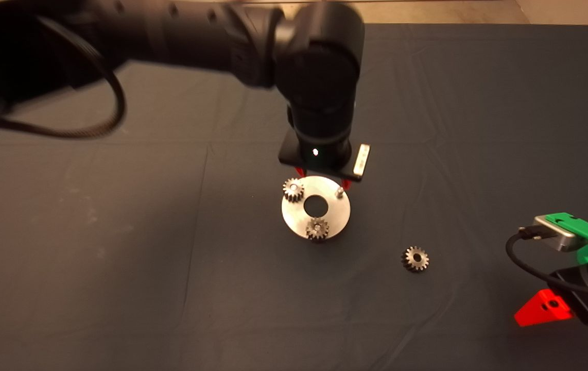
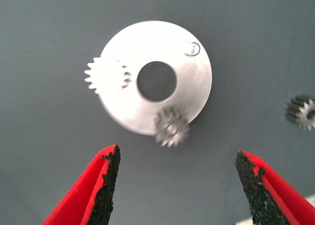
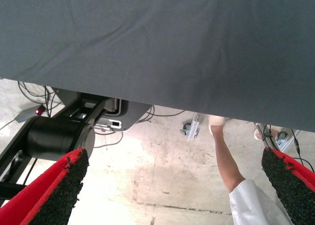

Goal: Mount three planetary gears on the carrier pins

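Left gripper [image 2: 177, 185] fingers wide over disc [image 1: 294, 219]: two gears [image 1: 317, 229] on pins, one loose [image 1: 415, 258].

Loose gear [image 2: 301, 112] cut by edge — disc's [image 1: 299, 219] far rim visible.

From above, my view is dim and warm-tinted; my left arm [image 1: 170, 36] smears into motion blur along the top. The disc [image 1: 296, 219] shines as the brightest patch on the dark surface [image 1: 119, 257]. My left wrist sees cooler, even light, with the disc [image 2: 128, 43] glaring white and one gear [image 2: 104, 75] washed out. Daylight brightens the floor [image 3: 157, 171].
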Controlling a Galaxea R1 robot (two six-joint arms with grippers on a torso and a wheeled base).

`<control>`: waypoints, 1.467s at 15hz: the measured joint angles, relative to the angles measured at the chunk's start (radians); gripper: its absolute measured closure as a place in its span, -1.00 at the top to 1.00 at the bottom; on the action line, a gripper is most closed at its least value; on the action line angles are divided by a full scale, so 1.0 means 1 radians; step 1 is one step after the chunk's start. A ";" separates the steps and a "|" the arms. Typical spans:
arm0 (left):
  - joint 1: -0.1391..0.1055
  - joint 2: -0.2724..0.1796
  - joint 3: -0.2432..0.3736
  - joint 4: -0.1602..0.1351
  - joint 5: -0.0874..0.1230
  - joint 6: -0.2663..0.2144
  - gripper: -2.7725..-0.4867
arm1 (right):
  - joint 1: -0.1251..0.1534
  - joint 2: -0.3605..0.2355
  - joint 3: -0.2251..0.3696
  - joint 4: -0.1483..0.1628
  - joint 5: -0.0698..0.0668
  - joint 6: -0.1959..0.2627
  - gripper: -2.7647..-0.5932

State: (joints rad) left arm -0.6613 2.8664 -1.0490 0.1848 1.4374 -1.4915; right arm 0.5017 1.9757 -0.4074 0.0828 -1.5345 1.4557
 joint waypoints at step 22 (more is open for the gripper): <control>0.060 -0.779 0.681 -0.126 0.087 -0.233 0.38 | -0.192 0.261 -0.329 -0.022 0.001 -0.368 0.87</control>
State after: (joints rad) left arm -0.6013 2.0869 -0.3683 0.0590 1.5240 -1.7240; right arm 0.3094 2.2365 -0.7361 0.0604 -1.5334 1.0877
